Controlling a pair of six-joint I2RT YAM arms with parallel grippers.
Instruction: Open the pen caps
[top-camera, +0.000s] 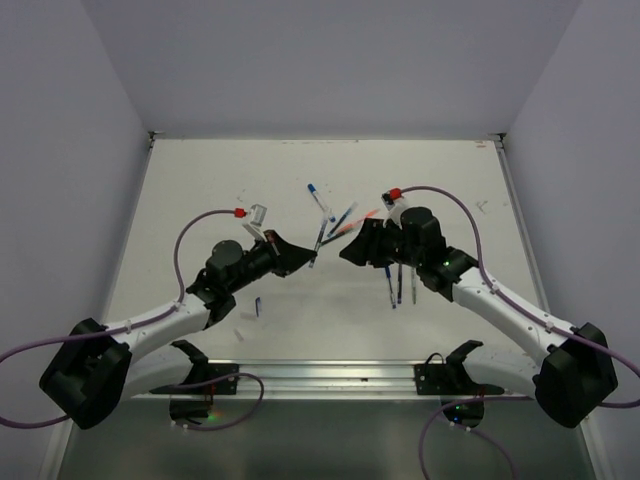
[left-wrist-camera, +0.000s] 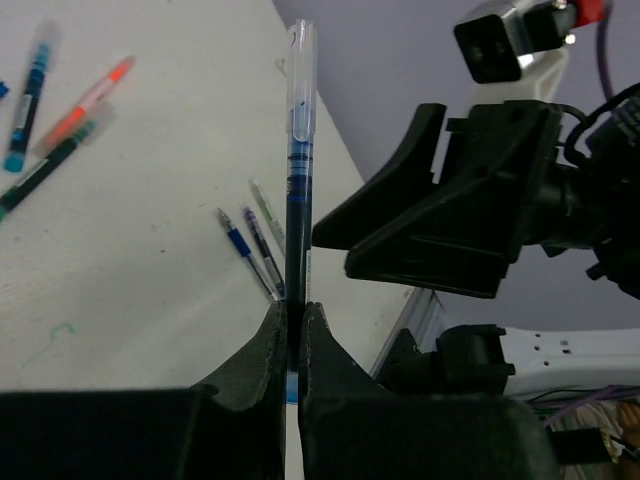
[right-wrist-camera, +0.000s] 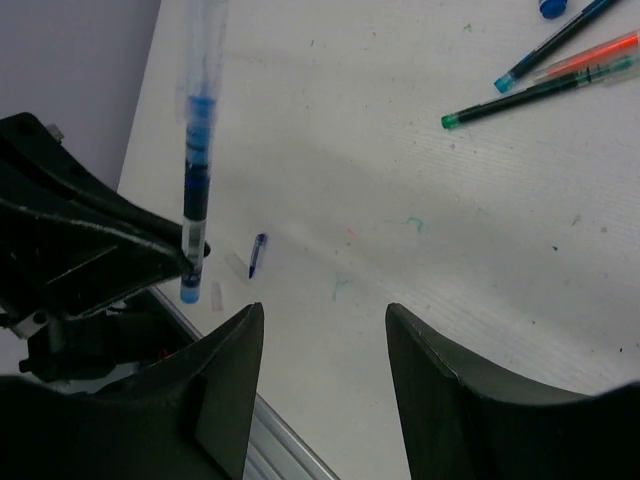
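My left gripper (left-wrist-camera: 297, 305) (top-camera: 308, 257) is shut on a thin blue pen (left-wrist-camera: 297, 190) (right-wrist-camera: 196, 170) and holds it up off the table. A clear cap (left-wrist-camera: 300, 70) sits on the pen's far end, and its blue end plug (right-wrist-camera: 190, 292) pokes out past my fingers. My right gripper (right-wrist-camera: 320, 310) (top-camera: 347, 250) is open and empty, just to the right of the pen and facing it. Its black fingers (left-wrist-camera: 440, 225) stand beside the pen without touching it. A small blue cap (right-wrist-camera: 256, 255) (top-camera: 257, 307) lies loose on the table.
Several pens lie on the white table (top-camera: 200, 200): a blue, an orange and a green one (right-wrist-camera: 540, 90) at the back middle (top-camera: 340, 222), and a few under my right arm (top-camera: 398, 285) (left-wrist-camera: 250, 245). A metal rail (top-camera: 330, 375) runs along the near edge. Walls close in both sides.
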